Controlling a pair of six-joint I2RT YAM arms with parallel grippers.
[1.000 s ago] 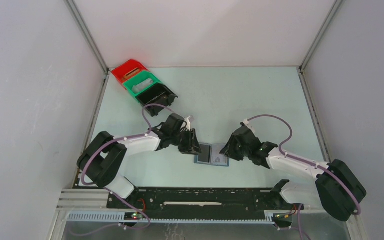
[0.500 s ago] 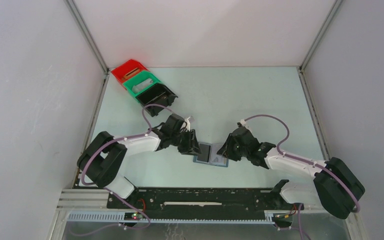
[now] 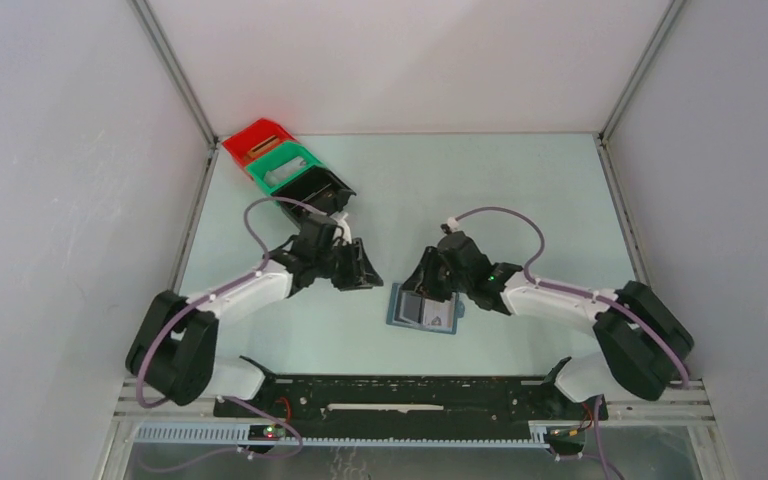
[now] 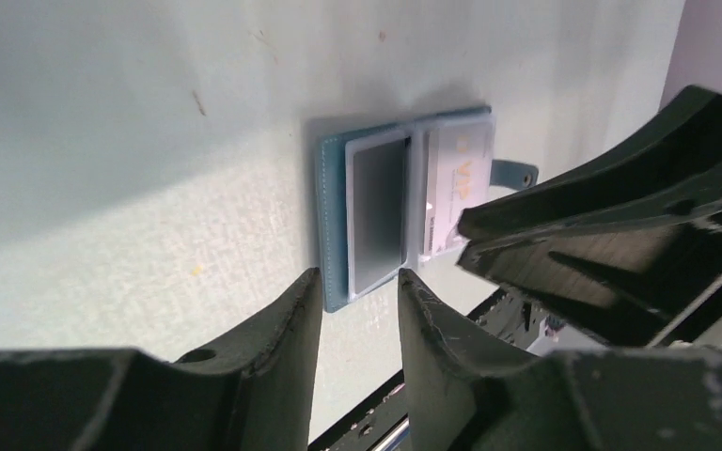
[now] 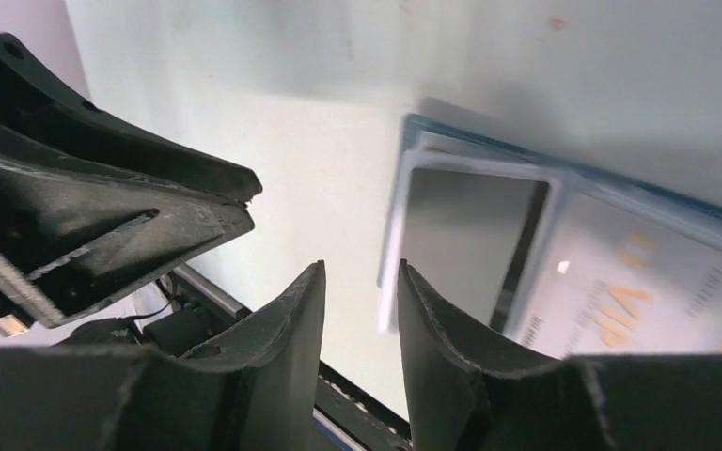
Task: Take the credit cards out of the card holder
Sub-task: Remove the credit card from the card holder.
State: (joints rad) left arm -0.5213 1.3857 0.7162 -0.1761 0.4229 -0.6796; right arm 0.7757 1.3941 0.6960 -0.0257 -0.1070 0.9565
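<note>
Open card holder [image 3: 422, 309] lies flat on the surface [image 3: 500, 200], just below and ahead of your right pincer [image 3: 428, 288], the nearer one. Its long axis points toward the left pincer [image 3: 365, 277], which is apart. Both pincers are narrowly parted and hold nothing. The dark card [image 5: 465, 240] is nearest the right fingertips, the silvery card [image 5: 630, 291] beside it.

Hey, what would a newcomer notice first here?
The blue card holder lies open mid-table, a dark card and a silvery VIP card tucked in its sleeves. The right gripper sits close over its far edge, the left gripper apart to its left, both empty. Red, green and black bins line the far-left corner.
</note>
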